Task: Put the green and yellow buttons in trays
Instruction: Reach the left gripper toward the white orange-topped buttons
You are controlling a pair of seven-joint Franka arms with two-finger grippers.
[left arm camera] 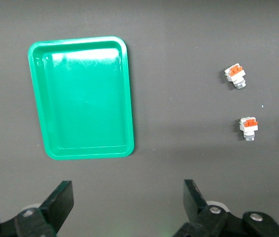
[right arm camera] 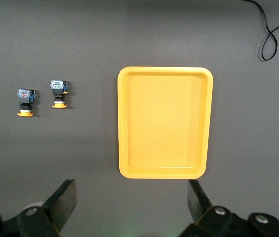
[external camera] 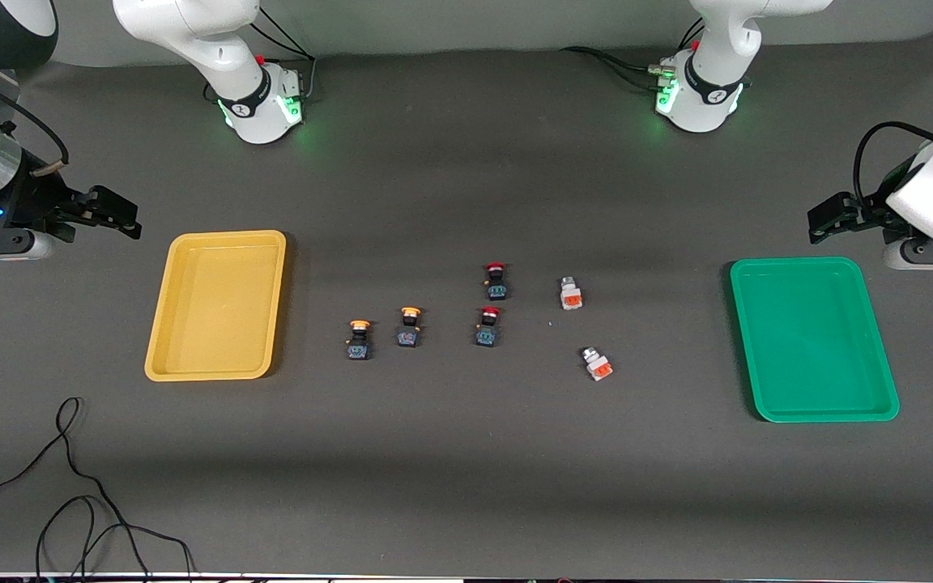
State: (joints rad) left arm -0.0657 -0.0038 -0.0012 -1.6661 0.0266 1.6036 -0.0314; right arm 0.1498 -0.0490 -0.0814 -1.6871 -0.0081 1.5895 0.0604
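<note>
One tray [external camera: 216, 304] lay toward my right arm's end of the table, the other tray [external camera: 812, 338] toward my left arm's end, both bare inside. Between them sat six buttons [external camera: 496, 281]: two side by side [external camera: 359, 340] nearest the first tray, two mid-table with one nearer the front camera, and two [external camera: 570, 293] nearest the other tray, apart.

White arms [external camera: 215, 48], black pincers [external camera: 114, 212], green base lights.
</note>
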